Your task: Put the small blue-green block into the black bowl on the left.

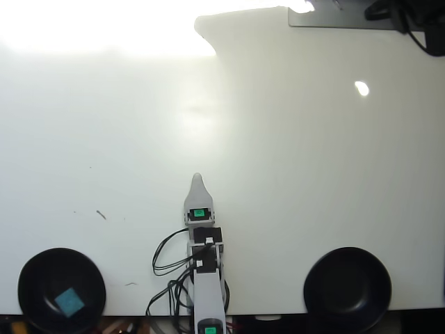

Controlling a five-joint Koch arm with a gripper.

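Note:
The small blue-green block point(69, 302) lies inside the black bowl point(31, 273) at the bottom left of the overhead view. My gripper point(197, 181) points up the table from the bottom centre, well to the right of that bowl. Only one white pointed tip shows, so its jaws lie one behind the other. It holds nothing that I can see.
A second black bowl point(348, 287), empty, sits at the bottom right. Black cables point(167, 264) loop beside the arm's base. The white table point(313, 174) has strong glare at the top left. Dark equipment point(410, 17) sits at the top right corner.

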